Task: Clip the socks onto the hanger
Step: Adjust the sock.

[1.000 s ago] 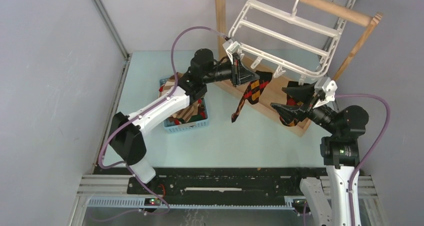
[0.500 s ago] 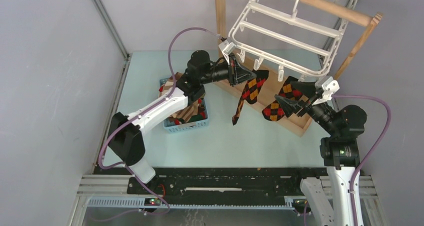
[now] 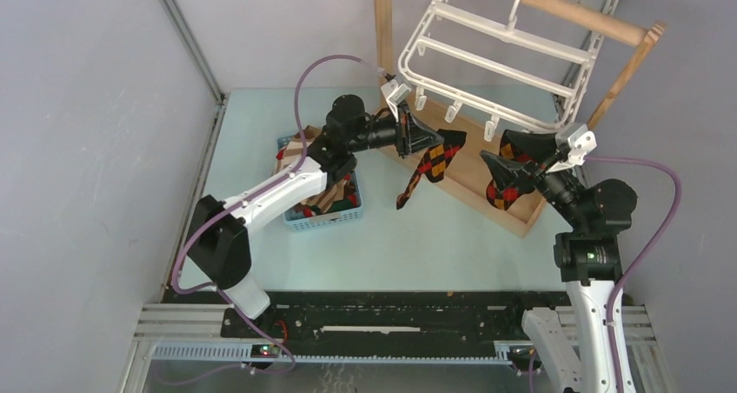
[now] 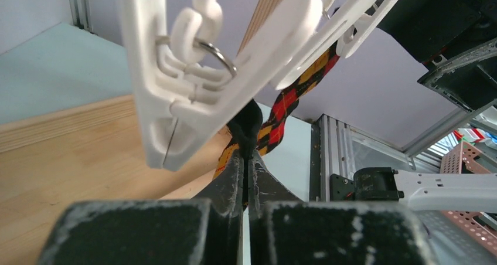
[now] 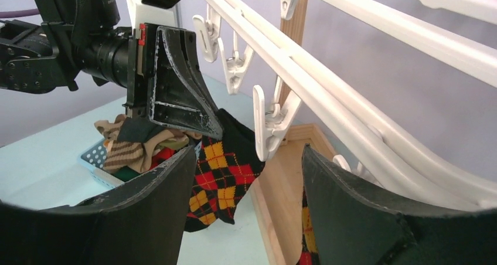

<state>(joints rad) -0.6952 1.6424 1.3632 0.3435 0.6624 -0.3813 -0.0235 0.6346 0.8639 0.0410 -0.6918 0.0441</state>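
My left gripper (image 3: 428, 137) pinches the black-cuffed argyle fabric sock (image 3: 435, 160) with red and yellow diamonds just under a small white clip (image 4: 176, 101) of the white plastic frame hanger (image 3: 495, 63) at 12 o'clock; at 3 o'clock my right gripper (image 3: 502, 158) gapes wide

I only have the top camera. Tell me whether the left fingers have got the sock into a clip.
Observer: Not yet. The left wrist camera shows the left fingers shut on the sock, its black edge beside the clip, not in its mouth.
Operator: Now report the right fingers.
Observer: The right wrist camera shows the right fingers open with nothing gripped; an empty clip hangs ahead of the gap.
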